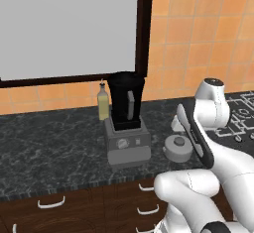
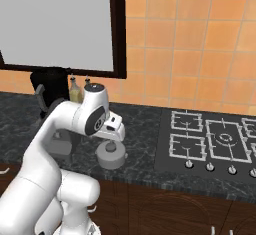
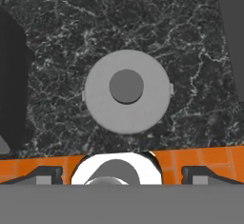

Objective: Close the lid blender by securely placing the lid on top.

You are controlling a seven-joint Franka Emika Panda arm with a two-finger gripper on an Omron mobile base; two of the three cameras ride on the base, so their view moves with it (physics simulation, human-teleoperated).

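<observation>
The light-grey round lid [image 1: 178,147] with its stubby knob lies flat on the dark counter, right of the blender [image 1: 126,123]. The blender's black jar stands open-topped on its grey base with dial and buttons. In the right base view the arm hides much of the blender [image 2: 50,86], and the lid [image 2: 111,155] lies below the hand. My gripper [image 2: 113,138] hovers straight above the lid without touching it. The hand view looks down on the lid [image 3: 127,92], centred; my gripper [image 3: 121,175] is open, its fingertips [image 3: 45,174] wide apart with nothing between them.
A slim yellowish bottle [image 1: 102,103] stands just left of and behind the blender, by the tiled wall. A gas hob [image 2: 210,141] occupies the counter to the right. A large window [image 1: 67,26] is above the counter; drawers with white handles [image 1: 51,203] run below.
</observation>
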